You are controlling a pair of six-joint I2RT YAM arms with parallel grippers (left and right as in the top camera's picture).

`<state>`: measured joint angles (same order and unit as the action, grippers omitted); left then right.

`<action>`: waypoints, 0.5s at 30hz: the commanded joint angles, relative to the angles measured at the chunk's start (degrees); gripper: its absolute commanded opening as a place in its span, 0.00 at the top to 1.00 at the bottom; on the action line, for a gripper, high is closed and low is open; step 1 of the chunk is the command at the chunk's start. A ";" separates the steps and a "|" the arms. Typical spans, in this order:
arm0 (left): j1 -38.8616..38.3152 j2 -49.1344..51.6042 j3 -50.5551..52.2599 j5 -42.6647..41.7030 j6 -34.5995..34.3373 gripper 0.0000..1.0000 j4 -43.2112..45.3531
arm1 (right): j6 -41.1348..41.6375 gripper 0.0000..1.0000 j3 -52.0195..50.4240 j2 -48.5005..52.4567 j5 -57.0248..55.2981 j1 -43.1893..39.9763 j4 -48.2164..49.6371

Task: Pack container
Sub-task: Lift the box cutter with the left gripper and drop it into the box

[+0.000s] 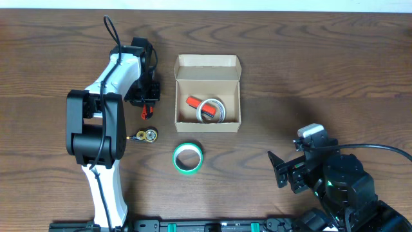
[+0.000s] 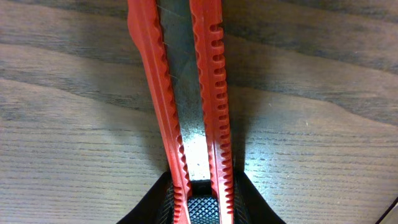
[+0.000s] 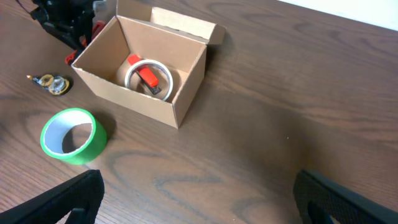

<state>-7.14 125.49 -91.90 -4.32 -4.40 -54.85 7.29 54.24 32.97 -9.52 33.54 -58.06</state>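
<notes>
Left fingers: the dark fingers (image 2: 166,200) press against both long sides of the red utility knife (image 2: 186,93), with no gap showing on either side.
Left gripper (image 1: 147,98): clamped on the knife and pointing down at the table, just beside the container's left wall in the overhead view.
Knife: flat on the wood, its long axis parallel to that left wall, not touching the container.
Right fingers: the two black fingers (image 3: 65,196) stand far apart with nothing between them.
Right gripper (image 3: 198,199): wide open, well apart from the container, off its front right corner.
Container (image 3: 127,93): tan cardboard box, upright on the table near the middle, with its flap lid (image 1: 208,62) open on the far side.
Inside the container: a clear tape roll (image 3: 129,76) lies flat, and a red object (image 3: 144,74) lies under it.
Green tape roll (image 3: 78,152): lying flat just in front of the container's front wall, apart from it.
Small brass-coloured piece (image 1: 147,135): off the container's front left corner, near the knife's end.
Table (image 1: 322,64): dark wood grain.
</notes>
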 commanded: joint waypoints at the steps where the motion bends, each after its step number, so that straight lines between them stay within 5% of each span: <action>1: -0.02 1.18 -0.70 0.22 -0.98 0.77 1.44 | 1.01 0.01 -0.15 -0.07 -0.55 -0.57 -0.04; 15: 0.00 -0.37 -0.96 0.24 -2.08 0.77 2.84 | 1.01 0.01 -0.15 -0.07 -0.52 -0.57 -0.04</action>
<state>-7.14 125.47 -92.07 -4.32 -5.34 -52.53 7.29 54.24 32.97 -9.52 33.54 -58.06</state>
